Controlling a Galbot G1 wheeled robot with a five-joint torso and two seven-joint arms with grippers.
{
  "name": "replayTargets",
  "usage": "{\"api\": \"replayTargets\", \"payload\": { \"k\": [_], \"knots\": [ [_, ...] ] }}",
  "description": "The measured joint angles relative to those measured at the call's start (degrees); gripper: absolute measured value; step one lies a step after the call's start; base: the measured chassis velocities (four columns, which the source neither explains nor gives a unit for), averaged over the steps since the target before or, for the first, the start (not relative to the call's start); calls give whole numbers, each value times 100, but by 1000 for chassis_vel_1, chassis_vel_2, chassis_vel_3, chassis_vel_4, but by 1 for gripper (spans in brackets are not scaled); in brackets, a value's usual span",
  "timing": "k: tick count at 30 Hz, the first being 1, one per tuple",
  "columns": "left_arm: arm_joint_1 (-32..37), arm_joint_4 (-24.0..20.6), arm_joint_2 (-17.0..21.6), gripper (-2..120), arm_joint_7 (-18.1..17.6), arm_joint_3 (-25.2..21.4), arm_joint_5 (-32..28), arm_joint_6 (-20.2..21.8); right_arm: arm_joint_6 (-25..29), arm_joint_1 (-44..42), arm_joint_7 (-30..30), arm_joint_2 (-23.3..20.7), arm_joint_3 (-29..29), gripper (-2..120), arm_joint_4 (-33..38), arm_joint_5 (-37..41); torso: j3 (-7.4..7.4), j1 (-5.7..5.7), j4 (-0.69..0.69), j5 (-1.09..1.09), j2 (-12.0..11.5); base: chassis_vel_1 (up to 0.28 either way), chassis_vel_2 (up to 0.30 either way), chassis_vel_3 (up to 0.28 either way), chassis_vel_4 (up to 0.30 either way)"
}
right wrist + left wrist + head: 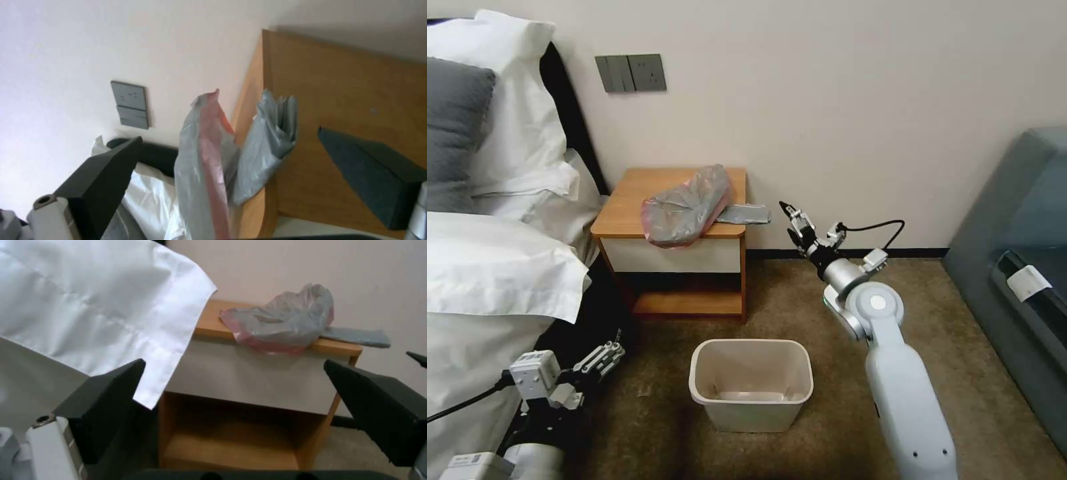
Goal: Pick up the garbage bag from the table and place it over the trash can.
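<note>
The garbage bag [686,207], crinkled grey plastic with a pinkish edge, lies on the front right of the table [634,193]. A flat grey tail of it sticks out past the table's right edge. My right gripper [790,219] hovers open just right of that tail, at tabletop height, touching nothing. In the right wrist view the garbage bag [204,160] hangs between the spread fingers [102,180], farther off, against the table's side [347,100]. The trash can [752,383] stands on the carpet in front of the table. My left gripper [616,350] waits open, low beside the bed.
A bed with white sheets [487,267] and pillows runs along the left, and a sheet corner [146,350] hangs near the table. A grey glass-topped cabinet [1014,267] stands at the right. Wall switches [630,72] sit above the table. Open carpet surrounds the trash can.
</note>
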Motion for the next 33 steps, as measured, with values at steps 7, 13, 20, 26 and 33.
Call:
{"api": "replayTargets", "payload": {
  "k": [7,13,20,26,33],
  "knots": [
    [4,0,-41,100,3,3,0,2,0,265,-115,150,-96,100,-599,-45,0,0,0,1,0,0,0,0,0],
    [22,0,-125,100,7,16,11,-9,5,447,-317,239,-211,100,-1001,-261,0,0,0,1,0,0,0,0,0],
    [74,1,-241,100,65,16,108,-41,94,568,-565,296,-324,94,-1309,-462,0,0,0,1,0,0,0,0,0],
    [118,0,-275,100,138,28,212,-67,114,634,-644,387,-330,75,-1394,-588,0,0,0,1,0,0,0,0,0],
    [158,0,-263,100,145,23,213,-79,173,666,-724,416,-344,44,-1439,-659,0,0,0,0,0,0,0,0,0]
  ]
}}
